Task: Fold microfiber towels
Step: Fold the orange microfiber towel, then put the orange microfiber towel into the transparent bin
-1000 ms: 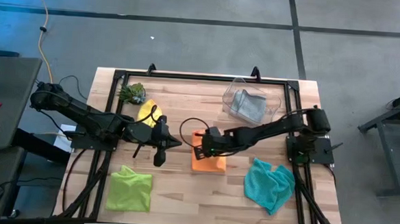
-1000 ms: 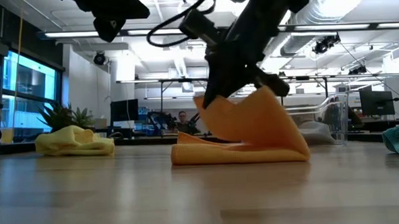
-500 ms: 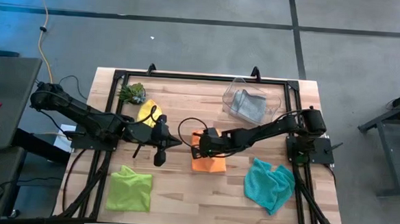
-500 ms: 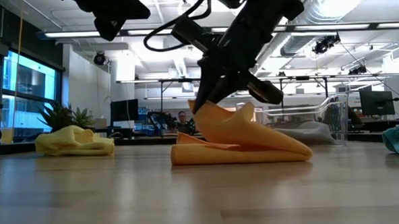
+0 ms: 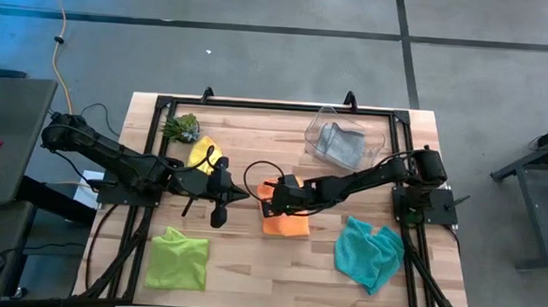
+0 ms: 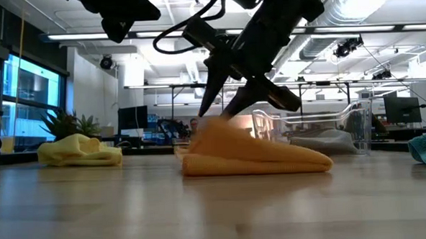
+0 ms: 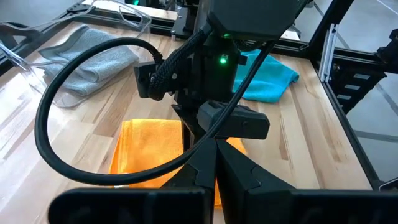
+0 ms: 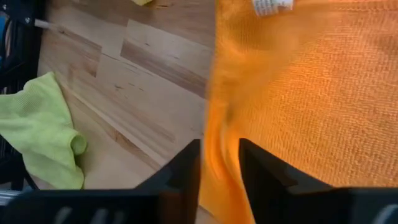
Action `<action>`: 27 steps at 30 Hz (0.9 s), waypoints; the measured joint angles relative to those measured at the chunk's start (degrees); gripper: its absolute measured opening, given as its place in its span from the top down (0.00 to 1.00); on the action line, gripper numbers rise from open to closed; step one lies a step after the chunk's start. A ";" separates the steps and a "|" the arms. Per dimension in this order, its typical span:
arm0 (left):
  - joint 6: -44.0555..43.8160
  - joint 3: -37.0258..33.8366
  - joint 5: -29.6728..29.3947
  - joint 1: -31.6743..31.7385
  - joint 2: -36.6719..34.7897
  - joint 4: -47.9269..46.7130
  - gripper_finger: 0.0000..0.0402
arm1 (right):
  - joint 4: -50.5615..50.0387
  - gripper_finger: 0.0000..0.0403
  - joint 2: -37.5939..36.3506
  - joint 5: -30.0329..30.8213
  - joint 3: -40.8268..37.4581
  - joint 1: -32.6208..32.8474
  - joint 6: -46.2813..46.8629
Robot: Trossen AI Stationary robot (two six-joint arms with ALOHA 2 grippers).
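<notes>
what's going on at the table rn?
Towel folding. The right gripper is open just above the orange towel, which lies folded mid-table, nothing held. The left gripper is shut and waits beside it. Green, teal and yellow towels lie crumpled; the grey one is in the clear bin.

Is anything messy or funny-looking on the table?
Yes. The teal towel lies crumpled near the right arm's base, and the yellow towel sits bunched beside the little plant. The lime green towel is rumpled. The orange towel looks folded but not yet flat, under the right gripper.
</notes>
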 joint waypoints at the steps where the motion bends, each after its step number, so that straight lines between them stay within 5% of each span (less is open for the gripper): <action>1: 0.00 0.00 0.02 0.00 0.00 0.00 1.00 | 0.00 0.69 0.00 -0.21 0.00 0.00 -0.19; 8: 0.00 0.00 0.06 0.00 0.00 -0.32 1.00 | -6.84 0.51 -3.16 -1.39 -0.04 -1.17 -7.81; 16: -2.01 0.00 0.24 -0.04 0.02 -3.02 1.00 | -25.62 0.49 -11.55 2.13 -4.84 -1.65 -9.73; 21: -2.16 0.02 0.24 -0.04 0.02 -2.99 1.00 | -11.83 0.49 -19.34 -4.34 -20.41 0.46 -0.48; 27: -3.37 0.02 0.24 -0.04 0.02 -3.04 1.00 | 5.28 0.49 -25.44 -4.09 -34.50 3.97 9.66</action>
